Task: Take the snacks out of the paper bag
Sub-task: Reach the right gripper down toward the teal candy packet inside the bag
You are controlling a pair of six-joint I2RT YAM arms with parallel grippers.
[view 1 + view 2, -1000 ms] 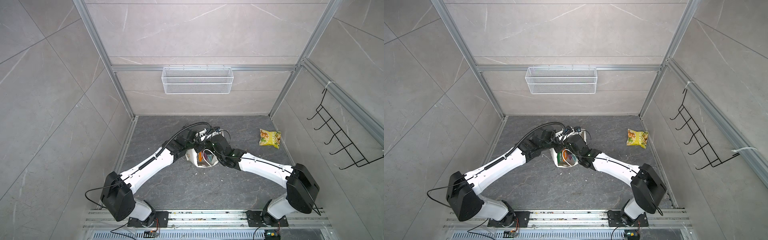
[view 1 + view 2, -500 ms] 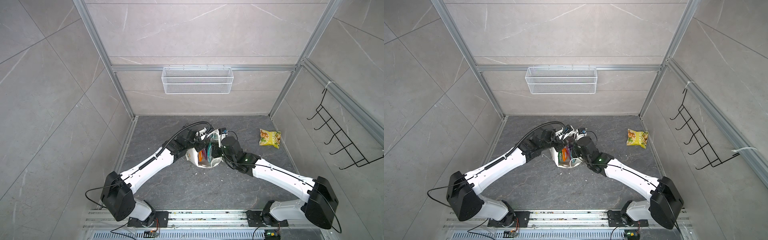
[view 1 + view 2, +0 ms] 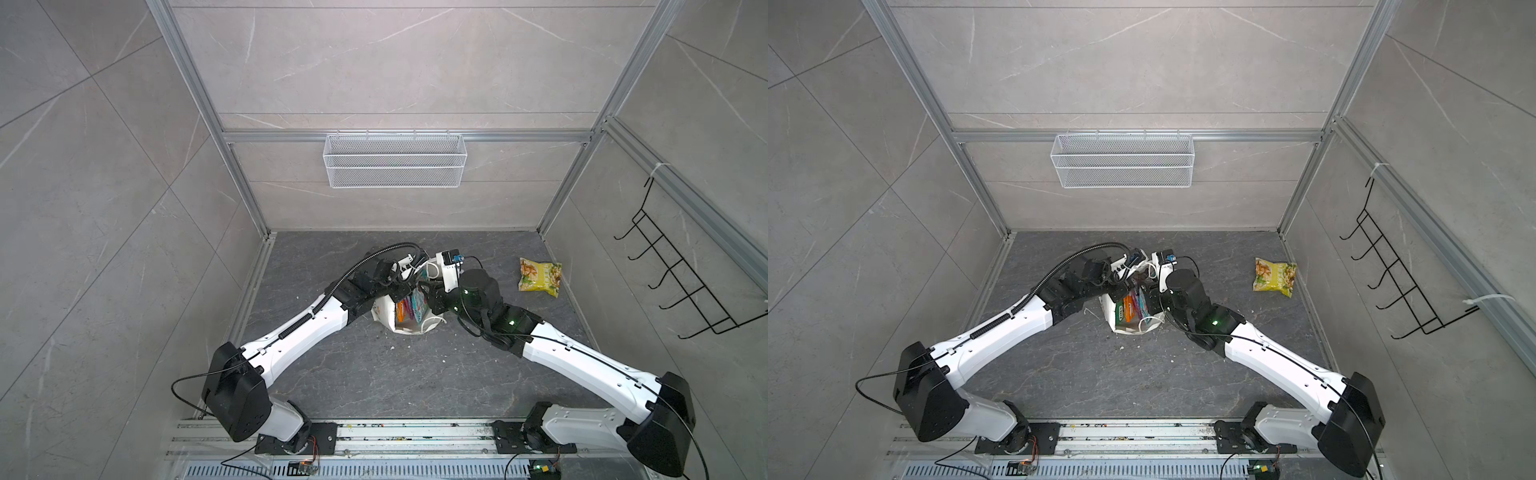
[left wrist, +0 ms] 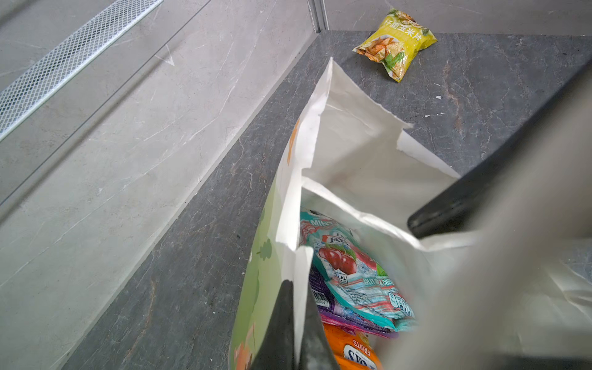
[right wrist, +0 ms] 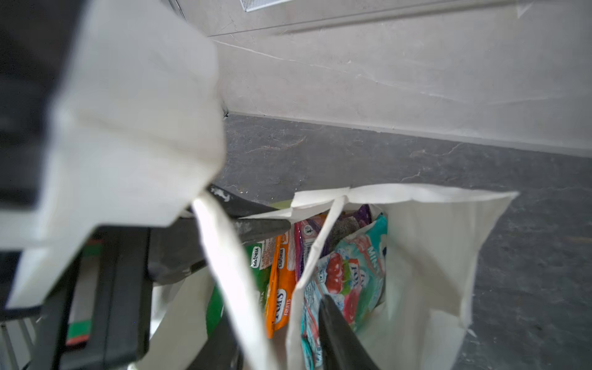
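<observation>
Though half-hidden, snacks [image 4: 352,278] in paper bag [image 4: 352,144]

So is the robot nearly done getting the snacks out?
Not nearly. Done: one yellow chip bag lies out on the table. In hand: the left gripper pinches the paper bag by its edge, and the right gripper is open at its mouth, holding nothing. Left: the teal packet, purple packet, orange packet and green packet sit inside.

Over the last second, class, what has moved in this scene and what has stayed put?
The right arm swung outward, drawing the right hand back to the right rim of the bag. The left hand still pinches the rim; bag, packets inside and chip bag stayed put.
</observation>
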